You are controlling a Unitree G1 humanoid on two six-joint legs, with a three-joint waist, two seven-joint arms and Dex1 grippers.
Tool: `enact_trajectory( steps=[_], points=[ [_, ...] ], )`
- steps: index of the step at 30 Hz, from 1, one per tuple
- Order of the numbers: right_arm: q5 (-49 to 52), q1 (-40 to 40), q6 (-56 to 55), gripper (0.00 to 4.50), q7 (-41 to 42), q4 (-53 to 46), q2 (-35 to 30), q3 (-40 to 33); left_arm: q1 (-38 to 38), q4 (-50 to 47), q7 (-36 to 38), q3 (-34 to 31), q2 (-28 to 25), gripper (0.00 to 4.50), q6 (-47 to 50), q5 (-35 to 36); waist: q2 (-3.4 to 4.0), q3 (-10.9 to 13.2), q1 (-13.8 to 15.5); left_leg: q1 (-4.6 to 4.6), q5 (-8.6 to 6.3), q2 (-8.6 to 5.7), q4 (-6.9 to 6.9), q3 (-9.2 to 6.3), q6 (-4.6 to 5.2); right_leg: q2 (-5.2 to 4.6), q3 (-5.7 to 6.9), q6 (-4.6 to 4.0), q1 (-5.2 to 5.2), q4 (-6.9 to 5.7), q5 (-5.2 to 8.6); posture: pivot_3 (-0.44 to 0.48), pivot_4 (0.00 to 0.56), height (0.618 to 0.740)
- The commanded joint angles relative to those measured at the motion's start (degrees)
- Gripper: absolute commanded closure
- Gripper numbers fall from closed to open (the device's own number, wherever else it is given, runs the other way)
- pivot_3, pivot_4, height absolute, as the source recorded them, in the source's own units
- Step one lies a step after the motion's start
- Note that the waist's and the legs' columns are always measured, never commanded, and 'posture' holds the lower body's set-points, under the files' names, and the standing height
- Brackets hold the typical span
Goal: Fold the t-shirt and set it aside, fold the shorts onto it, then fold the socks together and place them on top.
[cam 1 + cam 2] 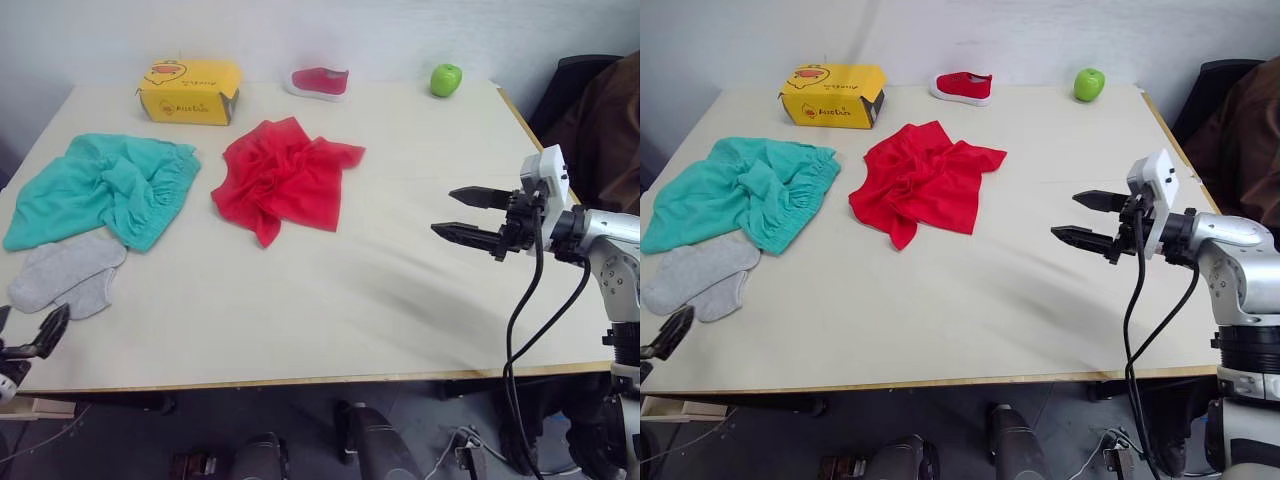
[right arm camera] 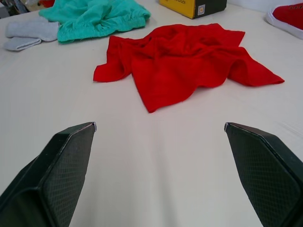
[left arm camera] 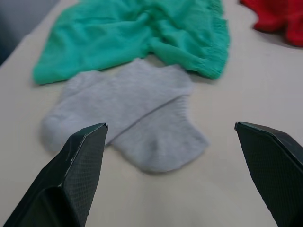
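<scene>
While my left gripper [image 3: 170, 137] hangs spread empty near the table's left edge, the socks [image 1: 65, 272] lie lengthwise left-to-right; the shorts [image 1: 105, 187] sit crumpled beyond, the t-shirt [image 1: 285, 177] mid-table, and my right gripper [image 1: 470, 213] gapes toward it.

Crumpled red t-shirt [image 1: 285, 177] mid-table — rumpled teal shorts [image 1: 105, 186] left of it, grey socks [image 1: 68, 273] overlapping just nearer.
</scene>
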State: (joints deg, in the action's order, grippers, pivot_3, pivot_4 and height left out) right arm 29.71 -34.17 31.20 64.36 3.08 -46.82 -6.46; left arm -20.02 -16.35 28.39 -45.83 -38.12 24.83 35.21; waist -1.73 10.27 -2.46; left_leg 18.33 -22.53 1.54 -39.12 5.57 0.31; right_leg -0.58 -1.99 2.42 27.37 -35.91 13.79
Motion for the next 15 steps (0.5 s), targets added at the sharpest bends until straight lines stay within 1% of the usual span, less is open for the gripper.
enact_trajectory(
  steps=[1,2,3,5,6,7,9,12,15],
  points=[
    [-3.59,-1.40,-3.05,0.06,-0.11,-3.49,0.22,3.68,2.22,-5.14,4.27,6.42,-5.45,0.00,0.11,-2.59,0.00,0.00,0.24,0.00,0.00,-0.01,0.00,0.00,0.00,-0.01,0.00,0.00,0.00,0.00,0.00,0.000,0.150,0.740],
    [-5.45,-1.74,-4.23,0.06,-0.45,-3.86,1.08,6.02,4.65,-4.72,6.66,10.35,-8.08,0.00,0.11,-3.61,0.00,0.00,0.27,0.00,0.00,-0.01,-0.01,0.00,0.00,0.00,0.00,0.00,0.00,0.00,0.00,0.000,0.150,0.740],
    [-6.71,-2.18,-5.01,0.06,-0.65,-3.87,1.73,7.61,6.55,-4.11,8.32,12.97,-9.85,0.00,0.13,-4.26,0.00,0.00,0.33,0.00,0.00,-0.01,0.00,0.02,-0.01,0.00,-0.01,0.00,0.00,0.00,0.00,0.000,0.150,0.740],
    [-11.85,-3.91,-9.08,0.06,-2.30,-2.26,4.74,12.37,15.01,-0.49,12.72,22.41,-13.82,0.00,-1.17,-7.66,0.00,0.00,0.38,-0.02,0.03,-0.03,-0.01,0.02,-0.05,0.02,0.01,-0.01,0.00,-0.01,0.00,0.000,0.150,0.740],
    [-14.39,-5.01,-10.85,0.06,-3.18,-0.73,6.19,14.40,19.63,1.96,14.33,26.68,-14.71,0.00,-2.28,-9.78,0.01,0.01,0.39,-0.03,0.06,-0.03,-0.01,0.03,-0.11,0.03,0.01,-0.02,-0.01,-0.02,0.00,0.000,0.150,0.740],
    [-16.82,-6.16,-12.84,0.06,-4.06,1.09,7.70,16.21,24.42,4.86,15.71,30.73,-15.10,0.00,-3.19,-11.94,0.02,0.01,0.37,0.00,0.27,-0.05,-0.02,0.03,-0.49,0.05,0.02,-0.06,0.02,-0.02,-0.03,0.000,0.150,0.740],
    [-20.78,-8.42,-16.60,0.06,-5.76,5.30,10.62,19.07,33.79,11.43,18.38,37.85,-14.31,0.00,-5.69,-16.33,0.02,0.01,0.28,0.02,0.29,-0.05,-0.02,0.06,-0.52,0.07,0.01,-0.06,0.06,-0.05,-0.03,0.000,0.150,0.740],
    [-26.65,-12.92,-22.00,0.06,-10.24,14.54,15.93,22.24,47.98,23.86,22.45,48.13,-10.76,0.00,-12.43,-24.32,0.02,0.01,-0.11,0.10,0.33,-0.06,-0.07,0.10,-0.59,0.12,0.10,-0.05,0.11,-0.16,-0.05,0.000,0.150,0.740],
    [-30.08,-16.92,-26.27,0.06,-13.08,22.82,20.08,23.46,57.64,36.04,24.27,53.73,-6.64,0.00,-18.94,-30.13,0.02,0.01,-0.83,0.22,0.34,-0.03,-0.10,0.40,-0.61,0.12,0.21,0.00,0.17,-0.23,-0.07,0.000,0.150,0.740]
  ],
)
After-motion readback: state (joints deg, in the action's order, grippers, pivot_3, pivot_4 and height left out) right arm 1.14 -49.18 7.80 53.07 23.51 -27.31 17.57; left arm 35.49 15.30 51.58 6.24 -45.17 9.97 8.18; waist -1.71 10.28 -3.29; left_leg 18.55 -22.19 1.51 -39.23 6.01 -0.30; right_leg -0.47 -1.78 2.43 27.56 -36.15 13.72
